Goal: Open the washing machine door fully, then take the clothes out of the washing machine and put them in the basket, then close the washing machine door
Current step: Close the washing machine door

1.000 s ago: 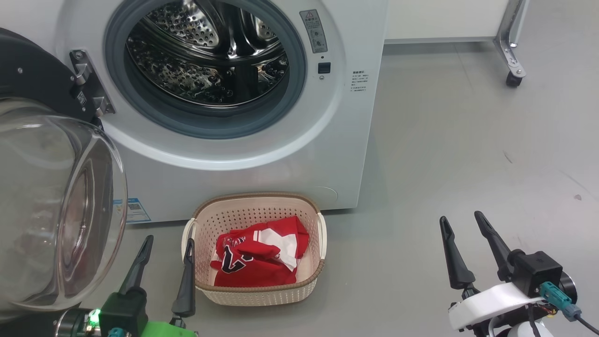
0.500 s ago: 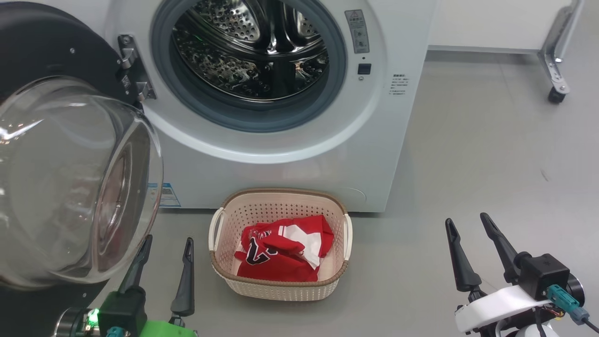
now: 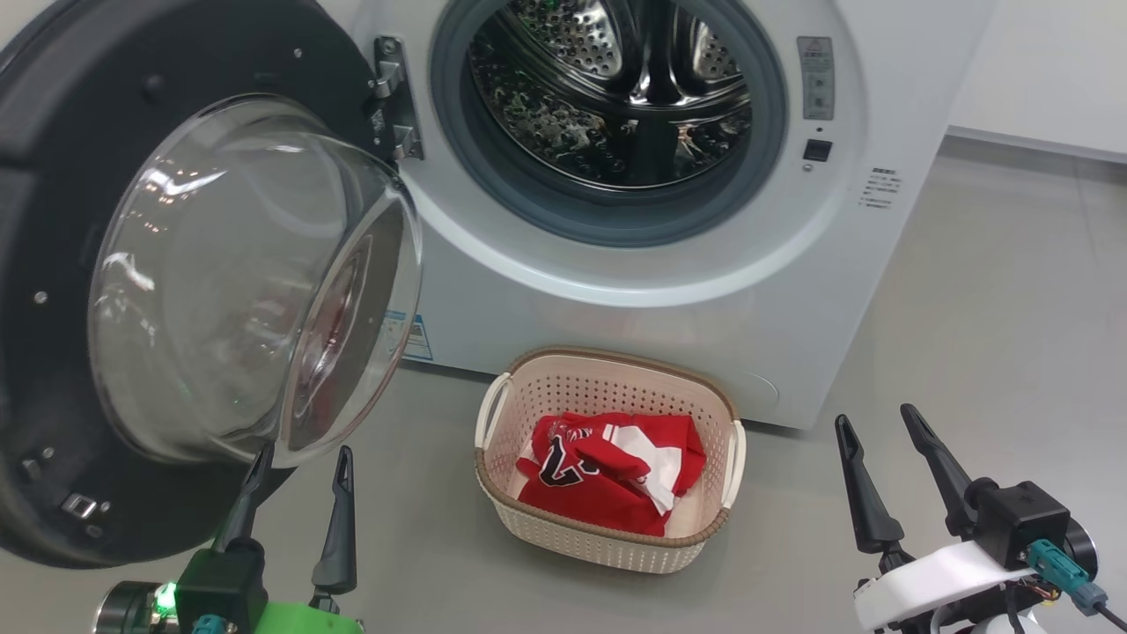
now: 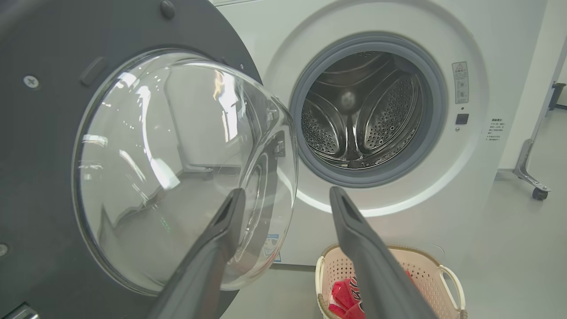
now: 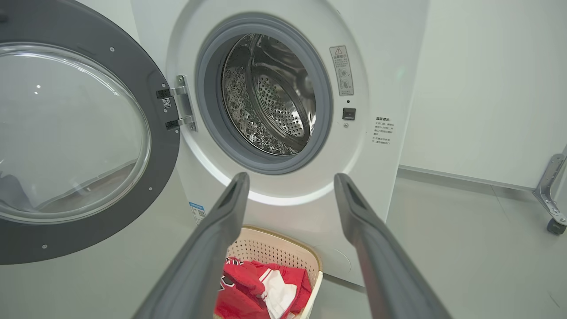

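Observation:
The white washing machine point(image 3: 704, 299) stands with its steel drum point(image 3: 616, 106) bare. Its black washing machine door point(image 3: 53, 264) hangs swung out to the left, glass bowl point(image 3: 246, 282) bulging toward me. On the floor in front sits the cream basket point(image 3: 607, 546) with the red clothes point(image 3: 607, 471) lying inside. My left gripper point(image 3: 299, 462) is open at the lower left, fingertips just below the glass bowl, holding nothing. My right gripper point(image 3: 876, 418) is open at the lower right, over bare floor to the right of the basket. The door point(image 4: 40, 133) and basket point(image 5: 283, 252) also appear in the wrist views.
Grey floor point(image 3: 1012, 335) stretches to the right of the machine. A white wall point(image 3: 1048, 70) runs behind. A metal frame leg on a caster point(image 5: 553, 195) stands at the far right by the wall.
The head camera has turned left, so machine, door and basket slid right in the picture and more of the door shows. Both grippers stay open and have moved with the camera.

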`<state>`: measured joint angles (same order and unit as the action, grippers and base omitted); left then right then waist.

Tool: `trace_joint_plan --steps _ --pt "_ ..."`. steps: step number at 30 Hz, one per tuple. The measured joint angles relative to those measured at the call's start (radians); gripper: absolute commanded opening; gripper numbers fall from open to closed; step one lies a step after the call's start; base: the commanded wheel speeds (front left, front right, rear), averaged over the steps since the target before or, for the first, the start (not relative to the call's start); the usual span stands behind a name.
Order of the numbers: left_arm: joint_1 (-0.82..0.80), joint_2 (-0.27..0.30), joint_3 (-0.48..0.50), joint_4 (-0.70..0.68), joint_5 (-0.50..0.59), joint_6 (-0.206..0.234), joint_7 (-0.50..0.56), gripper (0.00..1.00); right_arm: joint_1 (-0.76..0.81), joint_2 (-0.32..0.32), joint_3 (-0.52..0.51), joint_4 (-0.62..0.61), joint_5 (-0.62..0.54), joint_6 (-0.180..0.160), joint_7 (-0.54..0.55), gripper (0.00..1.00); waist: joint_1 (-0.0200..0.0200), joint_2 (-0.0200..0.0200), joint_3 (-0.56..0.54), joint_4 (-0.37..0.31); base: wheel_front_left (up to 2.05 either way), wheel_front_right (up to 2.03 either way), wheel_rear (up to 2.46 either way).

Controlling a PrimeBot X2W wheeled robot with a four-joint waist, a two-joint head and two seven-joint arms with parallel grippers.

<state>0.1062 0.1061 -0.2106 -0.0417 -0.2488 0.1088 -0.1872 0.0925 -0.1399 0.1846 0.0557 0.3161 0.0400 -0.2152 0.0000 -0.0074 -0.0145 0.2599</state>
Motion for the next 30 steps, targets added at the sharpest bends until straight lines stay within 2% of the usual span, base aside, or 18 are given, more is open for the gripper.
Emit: trace_joint_plan --steps 14,27,28,29,30 --pt "0.028 0.002 0.026 -0.005 0.005 0.000 0.000 1.00 0.010 0.012 0.030 -0.001 0.000 0.001 0.011 1.00 0.0000 0.0000 -0.017 0.143 0.00 0.00 0.00" --pt "0.043 0.004 0.044 -0.023 0.005 0.001 0.000 1.00 0.010 0.015 0.040 -0.001 0.000 0.001 0.018 1.00 0.0000 0.0000 -0.019 0.156 0.00 0.00 0.00" --pt "0.043 0.004 0.045 -0.024 0.005 0.001 0.000 0.69 0.010 0.015 0.040 -0.001 0.000 0.001 0.018 1.00 0.0000 0.0000 -0.018 0.156 0.00 0.00 0.00" --pt "0.044 0.004 0.045 -0.025 0.005 0.001 0.000 0.28 0.010 0.015 0.040 -0.001 0.000 0.001 0.018 1.00 0.0000 0.0000 -0.018 0.156 0.00 0.00 0.00" --pt "0.044 0.004 0.045 -0.026 0.005 0.001 0.000 0.00 0.010 0.015 0.040 -0.001 0.000 0.001 0.018 1.00 0.0000 0.0000 -0.017 0.157 0.00 0.00 0.00"
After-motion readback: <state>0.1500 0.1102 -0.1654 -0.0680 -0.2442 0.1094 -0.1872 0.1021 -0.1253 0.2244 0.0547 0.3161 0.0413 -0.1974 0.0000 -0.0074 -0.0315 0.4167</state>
